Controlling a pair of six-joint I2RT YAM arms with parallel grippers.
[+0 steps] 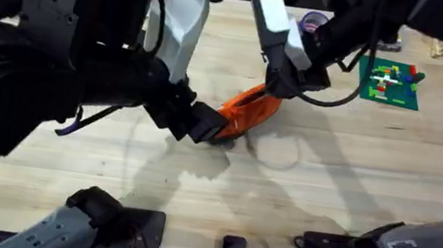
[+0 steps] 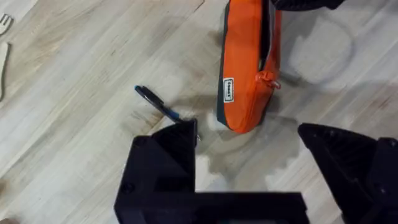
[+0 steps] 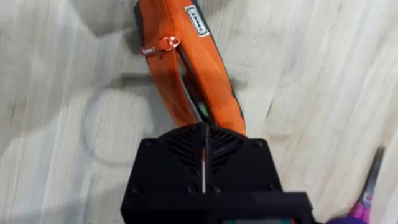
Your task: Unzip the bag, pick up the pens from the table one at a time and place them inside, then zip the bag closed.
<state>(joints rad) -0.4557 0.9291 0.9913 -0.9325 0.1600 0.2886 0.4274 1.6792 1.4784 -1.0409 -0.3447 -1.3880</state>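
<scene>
Overhead: high above the arm bases, looking down and forward across the table (image 1: 350,182). Both wrist views: close, aimed steeply down at the tabletop from opposite ends of the orange bag (image 2: 245,68), shared by all 3 views.

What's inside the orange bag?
Through the open zip of the bag, something green and dark shows, likely pens. The rest is hidden by fabric and the right gripper, shut above the bag's end.

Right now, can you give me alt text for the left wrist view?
The orange bag lies on the table, zip partly open. A dark pen lies beside it, just ahead of the open left hand.
</scene>
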